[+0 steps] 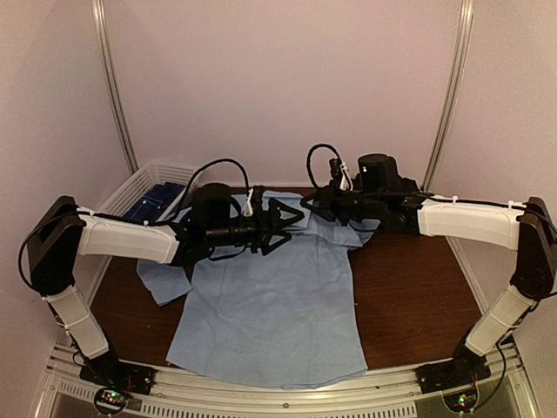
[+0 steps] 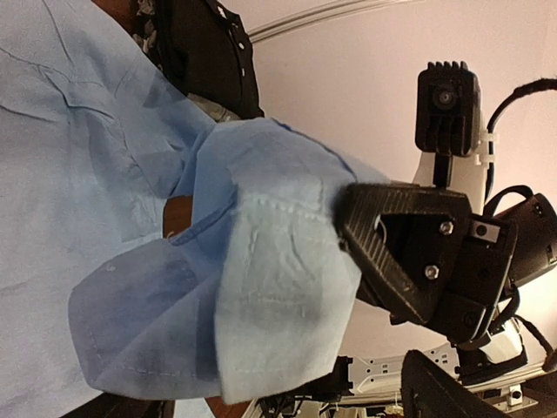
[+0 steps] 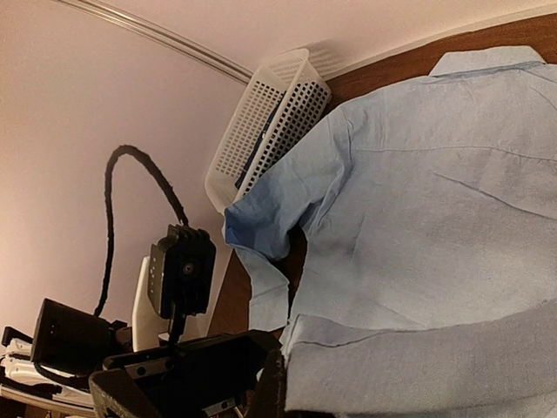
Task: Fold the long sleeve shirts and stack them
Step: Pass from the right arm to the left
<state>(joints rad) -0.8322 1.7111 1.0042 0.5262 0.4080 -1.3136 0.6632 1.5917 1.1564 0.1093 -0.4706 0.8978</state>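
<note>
Blue shirt (image 1: 270,305) lies spread flat on the counter (image 1: 409,287), just right of the basket (image 1: 144,187), with its hem toward the arm bases. One sleeve (image 1: 164,283) lies loose on the counter just in front of the basket.

Right end effector (image 1: 312,207) sits on the far side of the shirt from the basket. Its fingers are together, pinched on the other sleeve (image 2: 261,287). The left wrist view shows that cuff end bunched and draping off the pinch. Left end effector (image 1: 291,225) hovers between the basket and the right one, jaws wide apart, holding nothing.

Handling, my read:
- Thin woven cloth: light, fully limp, not fragile.
- It won't hold shape, so anything lifted sags and drags the rest of the shirt along.
- A single layer can creep out of a pinch, and a deep pinch likely grabs two layers.

Best holds are probably the stitched, thicker spots: cuff, shoulder seam, hem corners. For the loose sleeve by the basket I'd take the cuff, not mid-sleeve.
</note>
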